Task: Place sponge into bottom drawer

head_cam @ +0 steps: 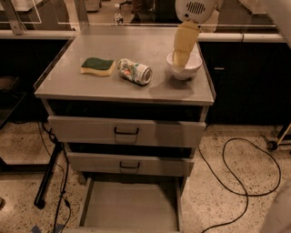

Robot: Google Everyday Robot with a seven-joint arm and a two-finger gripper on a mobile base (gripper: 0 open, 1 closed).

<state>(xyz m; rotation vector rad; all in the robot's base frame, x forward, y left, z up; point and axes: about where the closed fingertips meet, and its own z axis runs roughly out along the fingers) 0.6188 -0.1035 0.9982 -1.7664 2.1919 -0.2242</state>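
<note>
Camera view: shallow grey metal bottom drawer (129, 210), open, nearest. Yellow rectangular foam sponge (97, 66), green-topped, tabletop left. Printed drink can (134, 71) just beside it; a clipped can would likely roll. Pale yellow gripper (180, 58) over white bowl (197, 60), right; jaw state cannot be told.

The pale yellow two-finger gripper (181, 58) is seen at one o'clock on the flat grey cabinet top (91, 84), hanging over the small white bowl (194, 69), whose inside is largely hidden by it. The white arm housing (195, 9) above is cut off by the top edge. The shallow grey metal bottom drawer (132, 205) is cut off at six o'clock, so its front wall is not shown. The insides of the upper grey drawer (159, 132) and the middle grey drawer (159, 164) are lost in shadow. The lettering on the lying printed drink can (134, 72) cannot be read. At three o'clock, what may be a wheeled stand (277, 141) is clipped by the edge.
</note>
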